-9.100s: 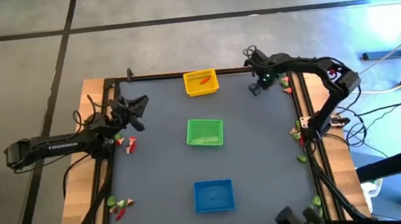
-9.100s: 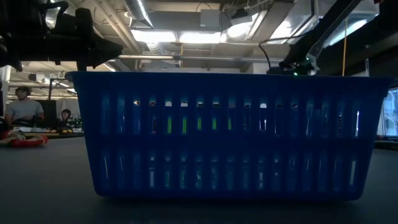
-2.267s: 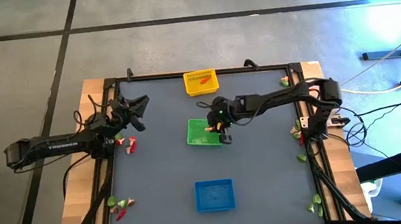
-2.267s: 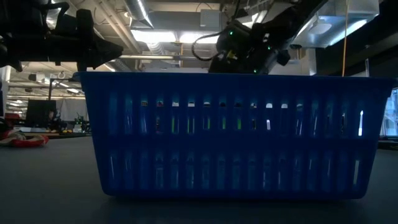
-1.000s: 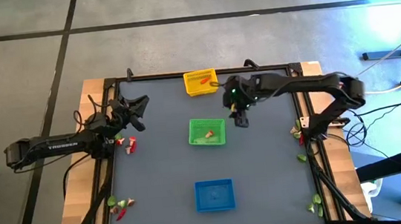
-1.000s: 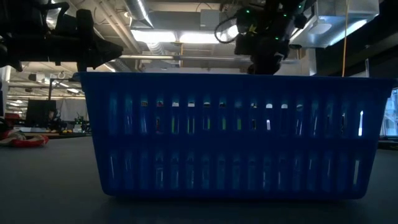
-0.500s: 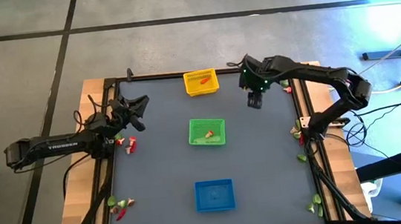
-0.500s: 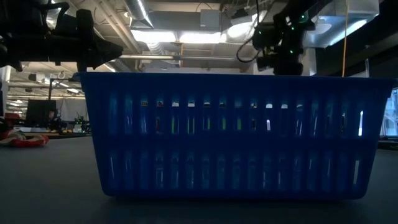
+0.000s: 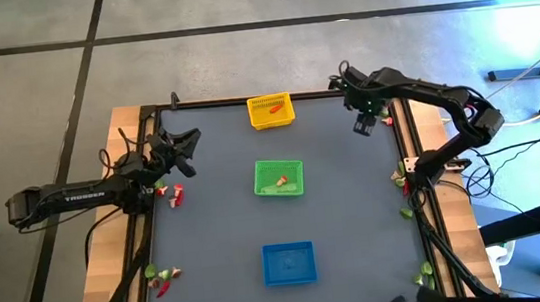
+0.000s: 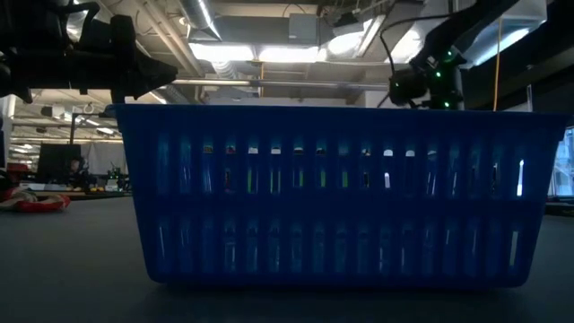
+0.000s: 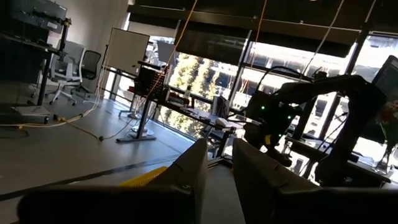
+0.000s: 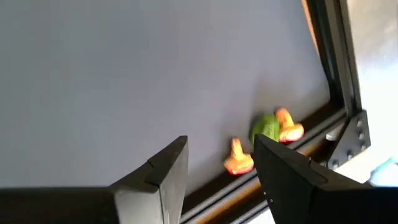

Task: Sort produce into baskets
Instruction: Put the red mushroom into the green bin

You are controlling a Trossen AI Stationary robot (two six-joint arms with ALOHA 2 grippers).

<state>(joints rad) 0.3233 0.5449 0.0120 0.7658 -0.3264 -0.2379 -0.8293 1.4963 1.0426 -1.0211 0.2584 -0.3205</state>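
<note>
Right wrist view, operator: your right gripper has its two dark fingers spread with nothing between them, hanging above the dark grey table mat. Just past the fingertips, hard against the black metal frame rail, lies a cluster of tiny toy produce: two orange-red pieces and one light green.

High view puts this gripper at the far right corner, well apart from the green square mesh basket at mat centre. That basket holds a small red-and-cream piece. Beyond it sits the yellow mesh basket with one orange piece inside; nearer than it, the blue mesh basket.

Step in hand, as I judge it: approach for the next pick. You need to descend, straddle one piece and close, minding the rail.

Left gripper waits left of the green basket, fingers nearly together, empty. More produce lies by the left edge.
</note>
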